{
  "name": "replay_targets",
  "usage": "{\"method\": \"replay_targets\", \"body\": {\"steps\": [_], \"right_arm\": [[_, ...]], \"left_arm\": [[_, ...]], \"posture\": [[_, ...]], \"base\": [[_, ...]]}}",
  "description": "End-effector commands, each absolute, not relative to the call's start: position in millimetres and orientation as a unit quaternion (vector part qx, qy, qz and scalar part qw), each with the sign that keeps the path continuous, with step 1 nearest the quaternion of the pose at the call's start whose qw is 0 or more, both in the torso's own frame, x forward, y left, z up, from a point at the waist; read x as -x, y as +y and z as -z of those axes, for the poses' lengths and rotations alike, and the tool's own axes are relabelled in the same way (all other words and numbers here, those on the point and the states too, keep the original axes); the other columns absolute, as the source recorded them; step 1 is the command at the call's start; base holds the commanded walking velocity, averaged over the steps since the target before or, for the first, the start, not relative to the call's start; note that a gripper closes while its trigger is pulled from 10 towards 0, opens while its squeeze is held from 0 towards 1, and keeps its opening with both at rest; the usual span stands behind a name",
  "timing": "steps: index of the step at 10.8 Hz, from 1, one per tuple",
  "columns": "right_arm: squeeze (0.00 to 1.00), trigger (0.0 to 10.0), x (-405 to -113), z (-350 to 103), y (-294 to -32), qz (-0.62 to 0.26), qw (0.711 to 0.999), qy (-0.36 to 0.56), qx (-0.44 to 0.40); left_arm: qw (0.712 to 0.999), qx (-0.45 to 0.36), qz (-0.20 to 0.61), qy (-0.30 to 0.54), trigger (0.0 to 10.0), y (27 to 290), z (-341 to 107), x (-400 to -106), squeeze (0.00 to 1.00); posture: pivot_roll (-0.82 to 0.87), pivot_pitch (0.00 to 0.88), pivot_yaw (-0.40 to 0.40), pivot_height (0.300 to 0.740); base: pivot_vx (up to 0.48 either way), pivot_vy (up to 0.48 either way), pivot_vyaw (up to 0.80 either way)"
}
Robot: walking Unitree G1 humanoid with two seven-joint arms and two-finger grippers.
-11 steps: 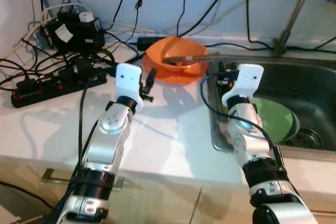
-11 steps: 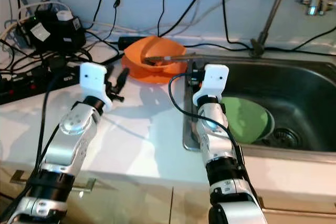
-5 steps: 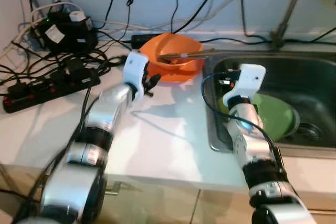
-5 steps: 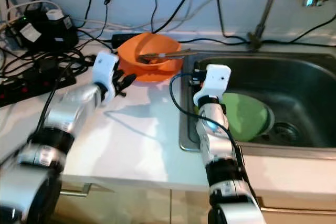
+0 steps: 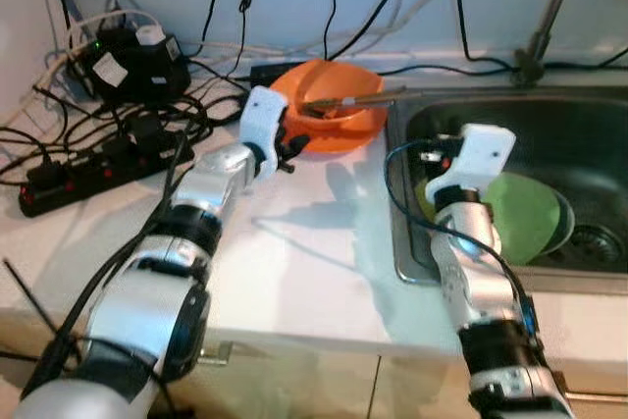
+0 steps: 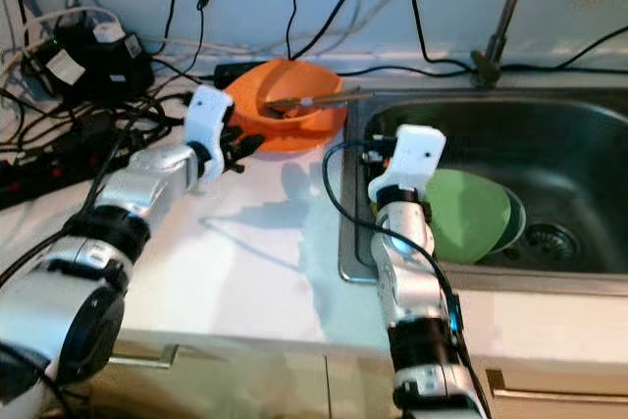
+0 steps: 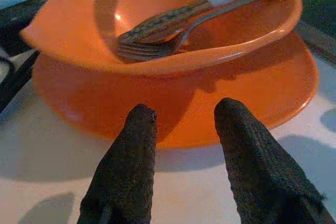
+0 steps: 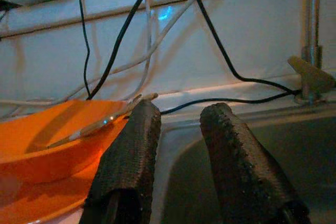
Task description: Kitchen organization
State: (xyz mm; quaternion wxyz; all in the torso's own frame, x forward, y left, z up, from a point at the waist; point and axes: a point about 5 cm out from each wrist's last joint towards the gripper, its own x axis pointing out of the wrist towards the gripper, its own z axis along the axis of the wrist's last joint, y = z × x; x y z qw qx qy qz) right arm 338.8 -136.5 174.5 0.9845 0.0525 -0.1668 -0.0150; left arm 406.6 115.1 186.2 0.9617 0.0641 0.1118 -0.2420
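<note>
An orange bowl (image 5: 339, 105) sits on an orange plate (image 7: 252, 93) on the white counter, beside the sink's left rim. A fork and another utensil (image 7: 173, 27) lie in the bowl, handles sticking out over the sink. My left gripper (image 5: 287, 149) is open, its fingertips (image 7: 142, 124) just short of the plate's near edge. Over the sink's left edge my right gripper (image 8: 176, 124) hovers open and empty. A green plate (image 5: 525, 218) lies in the steel sink (image 5: 589, 144).
A black power strip (image 5: 98, 159), a charger block (image 5: 132, 66) and tangled cables crowd the counter's left back. More cables hang down the back wall. The faucet stem (image 5: 549, 17) rises behind the sink. The counter's front edge (image 5: 324, 340) runs below my arms.
My left arm has stretched forward, bringing its gripper up to the orange plate's edge. The camera has shifted a little; the right arm stays over the sink's rim.
</note>
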Motion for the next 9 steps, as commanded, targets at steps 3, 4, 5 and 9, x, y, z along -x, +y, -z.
{"method": "replay_targets", "body": {"steps": [3,4,5,9], "right_arm": [[0.00,10.0,-325,-172,-149,0.042,0.986,-0.151,-0.051],[0.00,10.0,-324,-178,-149,0.042,0.985,-0.158,-0.049],[0.00,10.0,-325,-191,-150,0.036,0.984,-0.169,-0.039],[0.00,10.0,-350,-207,-135,-0.019,0.992,-0.128,0.009]], "left_arm": [[0.954,-0.076,0.266,0.114,10.0,97,-189,-408,0.00],[0.954,-0.077,0.267,0.114,10.0,95,-189,-408,0.00],[0.953,-0.076,0.269,0.115,10.0,91,-188,-408,0.00],[0.958,-0.062,0.257,0.112,10.0,81,-188,-409,0.00]], "posture": [[0.05,0.109,0.188,0.740],[0.05,0.112,0.188,0.740],[0.03,0.124,0.182,0.740],[0.01,0.134,0.130,0.740]], "base": [[0.000,0.000,0.00],[0.000,0.000,0.00],[0.000,0.000,0.00],[0.000,0.000,0.00]]}}
